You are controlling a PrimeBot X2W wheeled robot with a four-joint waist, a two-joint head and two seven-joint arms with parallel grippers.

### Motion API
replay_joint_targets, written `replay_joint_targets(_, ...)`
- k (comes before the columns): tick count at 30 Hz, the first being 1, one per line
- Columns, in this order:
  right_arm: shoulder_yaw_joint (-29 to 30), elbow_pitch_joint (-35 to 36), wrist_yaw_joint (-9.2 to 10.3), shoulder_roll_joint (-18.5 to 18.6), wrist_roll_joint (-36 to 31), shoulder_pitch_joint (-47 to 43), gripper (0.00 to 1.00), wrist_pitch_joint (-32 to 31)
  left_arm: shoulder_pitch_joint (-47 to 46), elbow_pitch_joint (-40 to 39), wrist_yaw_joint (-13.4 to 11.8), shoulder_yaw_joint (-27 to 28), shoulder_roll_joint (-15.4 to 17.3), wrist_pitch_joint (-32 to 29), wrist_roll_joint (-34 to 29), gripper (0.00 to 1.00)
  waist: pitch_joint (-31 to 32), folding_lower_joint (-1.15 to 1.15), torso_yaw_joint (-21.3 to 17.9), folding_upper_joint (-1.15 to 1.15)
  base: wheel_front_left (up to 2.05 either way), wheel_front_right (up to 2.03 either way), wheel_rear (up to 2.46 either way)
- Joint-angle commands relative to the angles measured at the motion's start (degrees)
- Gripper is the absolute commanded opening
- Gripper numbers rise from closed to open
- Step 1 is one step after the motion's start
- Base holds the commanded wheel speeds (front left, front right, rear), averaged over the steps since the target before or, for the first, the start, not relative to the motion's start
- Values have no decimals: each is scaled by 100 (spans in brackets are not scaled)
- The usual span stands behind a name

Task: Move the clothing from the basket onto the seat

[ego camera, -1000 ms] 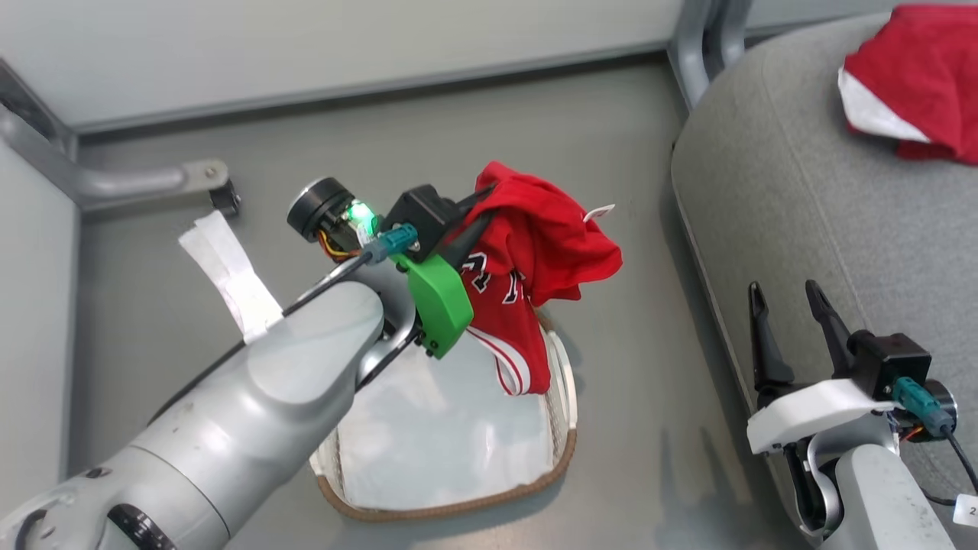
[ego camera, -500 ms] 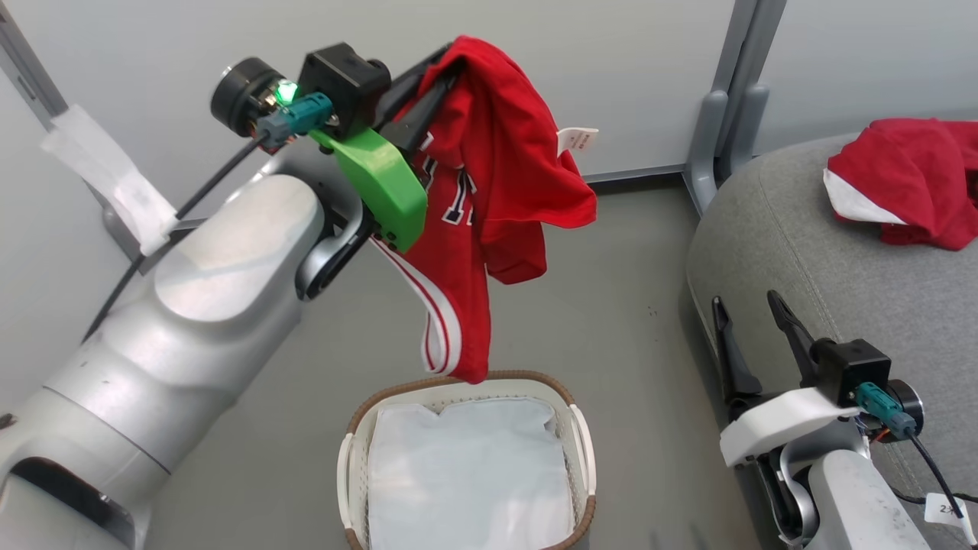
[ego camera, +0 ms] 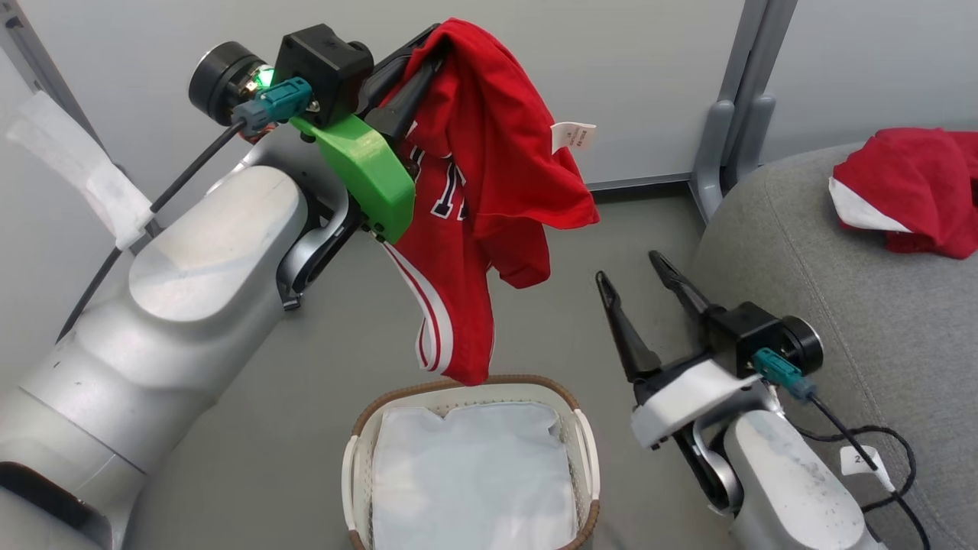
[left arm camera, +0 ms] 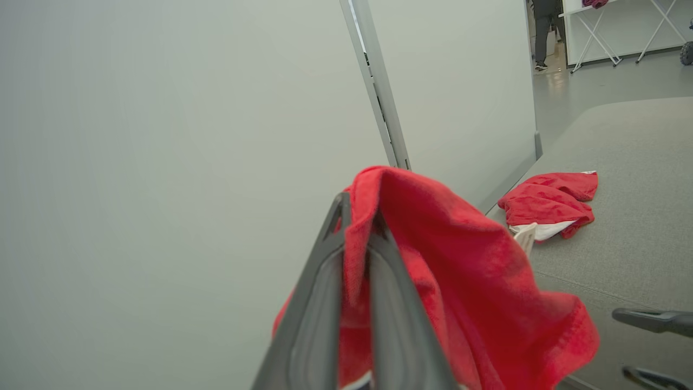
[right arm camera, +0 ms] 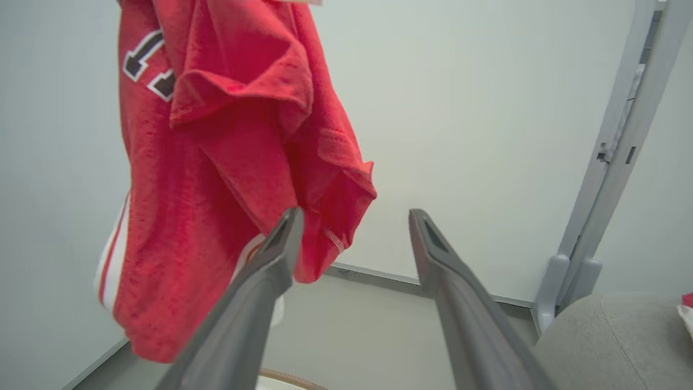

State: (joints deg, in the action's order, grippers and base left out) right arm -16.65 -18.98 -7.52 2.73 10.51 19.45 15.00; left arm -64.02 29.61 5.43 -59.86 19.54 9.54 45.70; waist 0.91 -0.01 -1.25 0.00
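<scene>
The left fingers [ego camera: 403,95] are clamping the jersey [ego camera: 489,191], which is dangling just above the basket [ego camera: 458,386], while the right fingers [ego camera: 623,330] are approaching spread and empty at the basket's right; a second grip looks to be next, calling for the right fingers to close on the jersey too.

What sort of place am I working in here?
Probably a partitioned test bay rather than a home: pale partition panels on grey metal posts, bare grey floor, folding tables beyond the seat.

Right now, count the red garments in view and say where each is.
2. The jersey hangs from the left gripper, above the basket; the other red garment lies on the seat. The basket's liner could hide more.
</scene>
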Motion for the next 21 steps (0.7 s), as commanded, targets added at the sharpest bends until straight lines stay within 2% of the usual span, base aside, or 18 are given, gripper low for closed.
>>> replay_joint_targets(1, -115, -42, 6, 32, 15, 171, 100, 28, 71, -54, -42, -6, 52, -3, 6, 0, 1, 1, 12, 0, 0, 0, 0)
replay_joint_targets(9, -698, -407, 6, 30, -28, 1055, 100, 27, 125, -191, -73, -53, 16, -18, 27, 0, 24, 1, 112, 0, 0, 0, 0)
replay_joint_targets(17, -657, -962, 6, 26, -141, 1651, 100, 27, 205, -362, -64, -148, -46, -13, 42, 0, 66, 1, 283, 0, 0, 0, 0)
replay_joint_targets(21, -874, -1499, 6, 25, 57, 1925, 100, 28, 248, -484, -56, -188, -79, 31, 41, 0, 78, 1, 367, 0, 0, 0, 0)
